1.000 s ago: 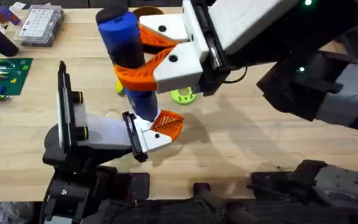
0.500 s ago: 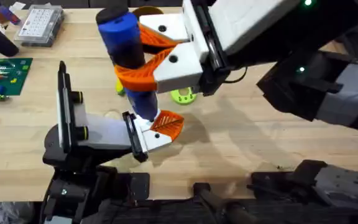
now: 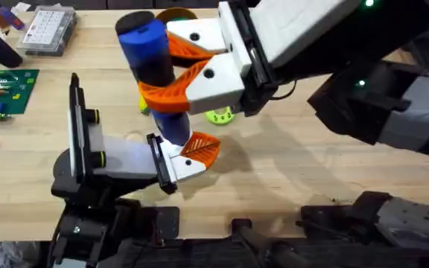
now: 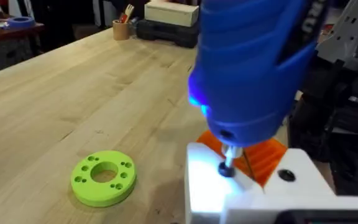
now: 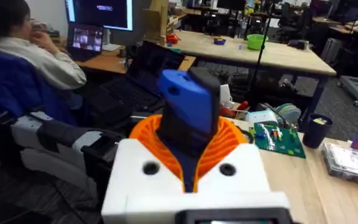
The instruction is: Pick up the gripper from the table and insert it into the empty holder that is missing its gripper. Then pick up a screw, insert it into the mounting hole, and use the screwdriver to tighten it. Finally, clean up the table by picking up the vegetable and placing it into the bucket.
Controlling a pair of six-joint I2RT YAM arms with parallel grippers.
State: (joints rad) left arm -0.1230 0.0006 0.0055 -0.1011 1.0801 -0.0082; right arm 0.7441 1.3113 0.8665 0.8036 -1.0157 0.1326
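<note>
From my overhead feed, my right gripper (image 3: pixel 171 74) is clamped on the screwdriver (image 3: pixel 153 74), orange pads wrapped round its blue body, holding it upright over the table (image 3: pixel 289 164). Its tip comes down at my left gripper (image 3: pixel 192 152), low on the table; that one's fingers are closed. A lime-green ring (image 3: pixel 219 114) lies just behind. The bucket (image 3: pixel 176 13) peeks out at the far edge.

On my left wrist feed, the screwdriver (image 4: pixel 253 68) glows blue at its collar, its bit touching a white part. The ring (image 4: pixel 103 177) lies nearby.

On my right wrist feed, orange pads (image 5: pixel 229 146) hug the screwdriver (image 5: pixel 188 109). I can read no writing anywhere but the letters PRU on the screwdriver.
</note>
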